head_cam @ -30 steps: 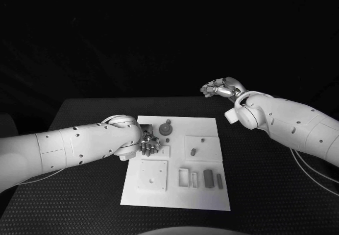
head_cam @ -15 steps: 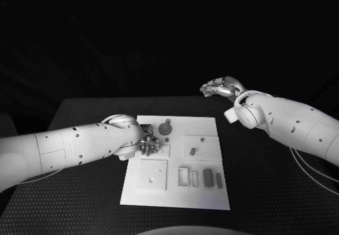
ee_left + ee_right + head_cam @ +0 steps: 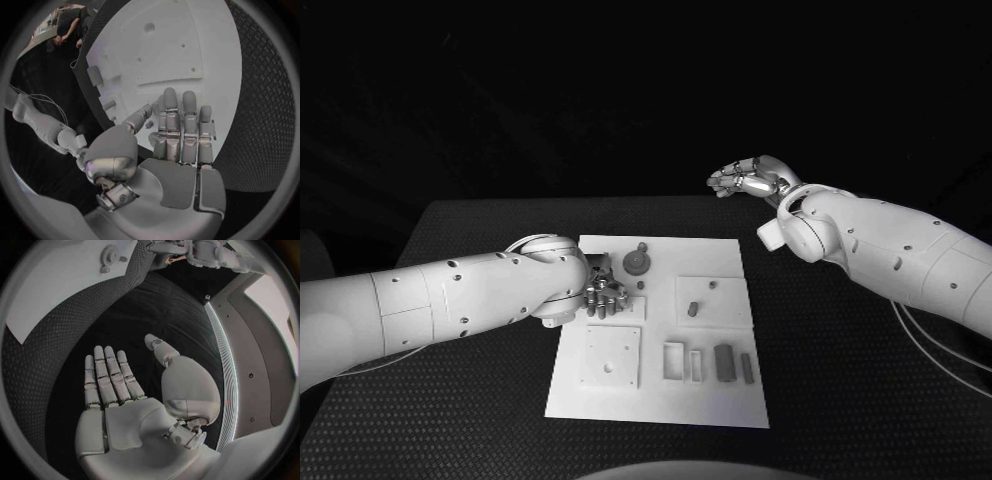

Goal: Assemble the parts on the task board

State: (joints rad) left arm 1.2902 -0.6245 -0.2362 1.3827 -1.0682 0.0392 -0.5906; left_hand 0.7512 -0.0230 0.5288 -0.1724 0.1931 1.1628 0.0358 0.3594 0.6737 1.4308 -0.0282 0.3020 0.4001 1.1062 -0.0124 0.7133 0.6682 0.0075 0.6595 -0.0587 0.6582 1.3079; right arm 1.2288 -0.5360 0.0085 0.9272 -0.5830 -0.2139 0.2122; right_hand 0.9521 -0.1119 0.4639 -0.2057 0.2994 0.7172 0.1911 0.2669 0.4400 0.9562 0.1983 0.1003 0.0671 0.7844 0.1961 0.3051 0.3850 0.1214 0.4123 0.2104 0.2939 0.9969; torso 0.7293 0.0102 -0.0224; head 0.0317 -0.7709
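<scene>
We take this as the approach stage of the assembly: no part is in either hand yet. In the head view the task board (image 3: 661,330) lies in the centre of the frame, lengthwise toward the bottom edge, on the black table (image 3: 473,400). The left hand (image 3: 604,293) sits over the board's upper-left corner. In the left wrist view the left hand (image 3: 178,130) has its fingers partly curled above the white plate, with nothing between fingers and thumb, so we log it as released and empty.

The right hand (image 3: 750,181) is in the upper right of the head frame, beyond the board's far edge and well apart from it. The right wrist view shows its palm (image 3: 119,390) flat, fingers extended, holding nothing, in front of the black cloth.

Parts noted in the head view: a round gear-like part (image 3: 636,264) near the board's top edge, just beside the left hand's fingertips; a small dark peg (image 3: 694,310) in the raised plate on the board's right half; two oblong dark pieces (image 3: 726,362) at lower right beside rectangular slots.

Our judgement: the gear-like part looks like the next target for the left hand. The move would call for lowering the fingers and closing thumb against fingers round its rim. The fingertips do not touch it yet.
</scene>
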